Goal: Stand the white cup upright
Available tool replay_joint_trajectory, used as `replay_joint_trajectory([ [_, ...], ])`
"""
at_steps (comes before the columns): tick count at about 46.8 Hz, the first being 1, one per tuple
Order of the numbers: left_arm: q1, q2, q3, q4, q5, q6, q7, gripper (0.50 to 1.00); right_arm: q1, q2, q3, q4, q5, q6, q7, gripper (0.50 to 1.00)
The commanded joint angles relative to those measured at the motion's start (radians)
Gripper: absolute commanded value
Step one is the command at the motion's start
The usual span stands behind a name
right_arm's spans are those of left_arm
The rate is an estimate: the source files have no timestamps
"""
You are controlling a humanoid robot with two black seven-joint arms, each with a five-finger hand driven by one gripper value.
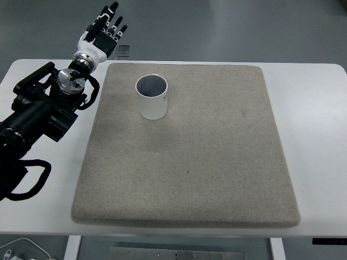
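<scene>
Near the mat's far-left corner, white cup (152, 97) stands upright, mouth up, long axis vertical. Left robot hand (101, 36), fingers spread, holding nothing, hovers beyond table's far edge, cup lying to its right and nearer. Task looks done.

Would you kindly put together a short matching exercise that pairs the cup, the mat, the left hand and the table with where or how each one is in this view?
Things:
1. cup
2. mat
3. left hand
4. table

States:
A. open, raised past the table's far left edge, holding nothing
B. white, bearing the mat
C. standing upright, mouth up, on the mat's far left part
D. grey-beige, lying flat across the table's middle

Pairs: 1-C, 2-D, 3-A, 4-B
</scene>
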Motion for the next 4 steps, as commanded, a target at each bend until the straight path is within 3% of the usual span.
replay_joint_trajectory([
  [1,0.0,0.0,0.0,0.0,0.0,0.005,0.0,0.994,0.0,0.0,0.002,0.0,0.001,0.002,0.0,0.93],
  [4,0.0,0.001,0.002,0.001,0.002,0.006,-0.002,0.994,0.0,0.0,0.002,0.0,0.001,0.002,-0.001,0.93],
])
